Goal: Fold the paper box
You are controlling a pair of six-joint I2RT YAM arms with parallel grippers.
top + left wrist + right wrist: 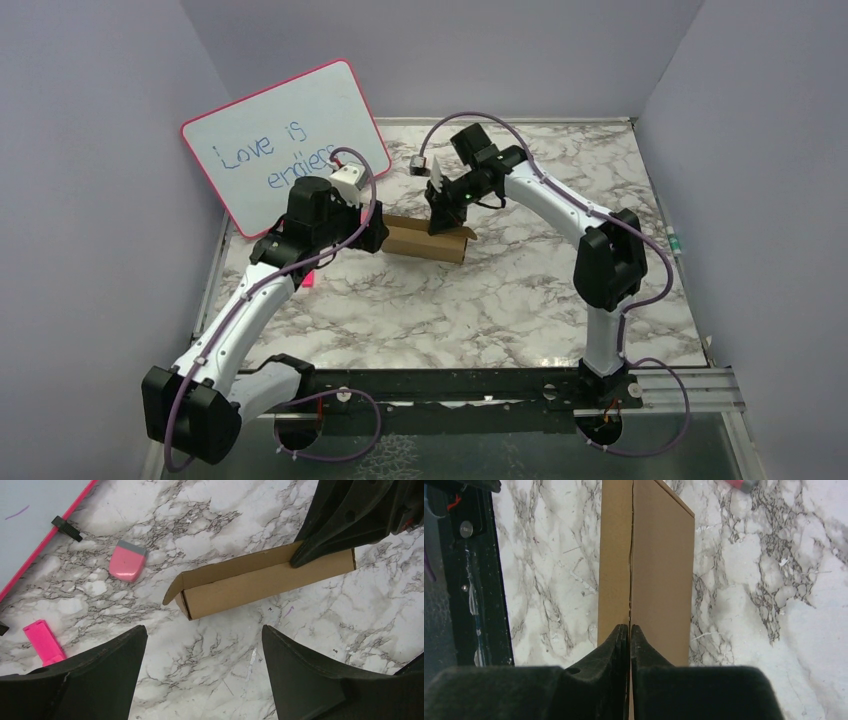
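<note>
Paper box [425,240]: mid-table, long and narrow, one end flap ajar.
Right gripper [630,630]: fingers pinched on the box's upright wall edge.
Left gripper [204,630]: jaws spread, above bare marble table [210,680] beside the open end.
Room: pink eraser [128,561] and whiteboard [285,140] on the left arm's side.

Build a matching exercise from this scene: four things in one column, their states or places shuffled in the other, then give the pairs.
Things
1. paper box
2. left gripper
3. right gripper
4. pink eraser

States or places
A. open, hovering near the box's open end
B. closed on a thin cardboard edge
C. lying loose near the pink frame of the whiteboard
D. long and brown, lying on the table, one end open

Pairs: 1-D, 2-A, 3-B, 4-C
</note>
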